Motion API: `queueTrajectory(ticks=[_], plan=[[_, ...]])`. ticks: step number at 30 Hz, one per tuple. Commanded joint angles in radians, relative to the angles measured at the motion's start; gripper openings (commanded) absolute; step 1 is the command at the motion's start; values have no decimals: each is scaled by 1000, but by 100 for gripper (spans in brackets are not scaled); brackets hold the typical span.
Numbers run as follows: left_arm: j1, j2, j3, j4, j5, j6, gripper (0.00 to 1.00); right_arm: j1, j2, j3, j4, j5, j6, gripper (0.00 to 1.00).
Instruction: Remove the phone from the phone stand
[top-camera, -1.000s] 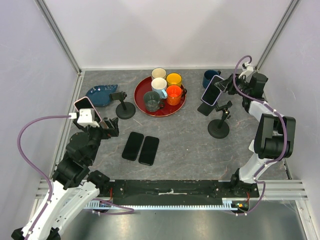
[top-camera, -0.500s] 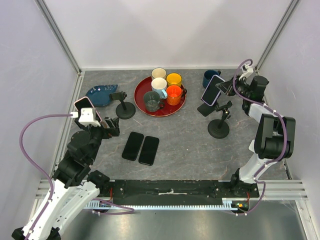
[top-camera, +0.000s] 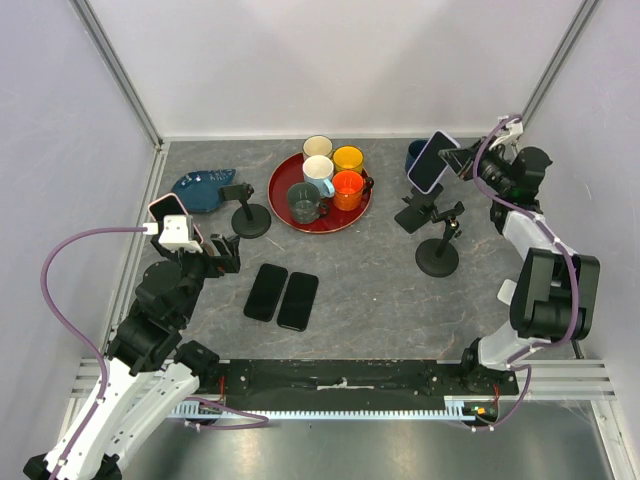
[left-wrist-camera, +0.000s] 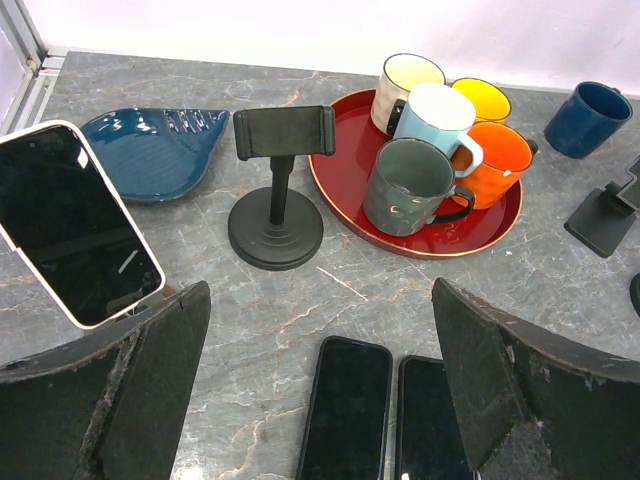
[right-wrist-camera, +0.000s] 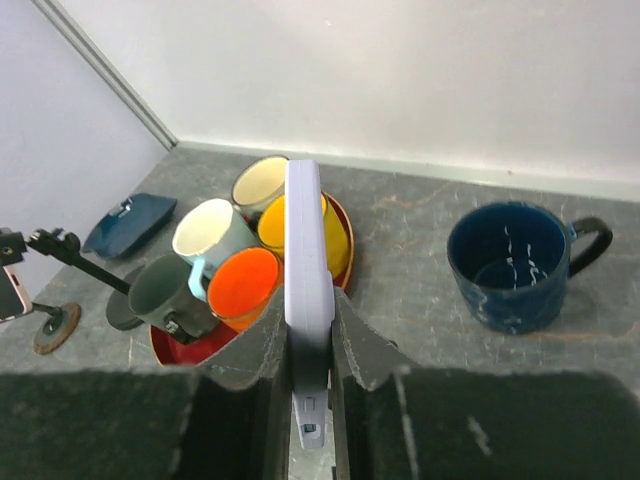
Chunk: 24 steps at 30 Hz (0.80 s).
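My right gripper (top-camera: 455, 162) is shut on a lavender-cased phone (top-camera: 431, 161) and holds it in the air, above and clear of the black phone stand (top-camera: 437, 248), whose clamp is empty. In the right wrist view the phone (right-wrist-camera: 305, 240) stands edge-on between my fingers (right-wrist-camera: 260, 345). My left gripper (top-camera: 214, 256) is open and empty above the table, with the jaws wide apart in the left wrist view (left-wrist-camera: 320, 300). A white-cased phone (left-wrist-camera: 75, 225) leans upright at its left, also seen from above (top-camera: 174, 220).
An empty black stand (top-camera: 245, 208) stands left of a red tray (top-camera: 283, 205) with several mugs. Two black phones (top-camera: 282, 296) lie flat on the table. A blue dish (top-camera: 200, 188) is at the back left. A dark blue mug (right-wrist-camera: 520, 265) stands beyond the held phone.
My right gripper has lifted the lavender phone up and back, off the stand's clamp. The left arm has not moved.
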Motion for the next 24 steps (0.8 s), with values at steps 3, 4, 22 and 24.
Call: queueTrajectory(ticks=[3,4,22,24], plan=[[13,9,-5,36,8,-10,98,54,-155,39,49,37,32,0],[15,8,-3,37,10,-11,98,70,-169,51,-12,49,15,0],[19,12,-16,47,-13,-10,98,514,-237,-120,-247,149,232,0],[19,14,-19,47,-18,-8,98,540,-246,-160,-279,169,236,0]])
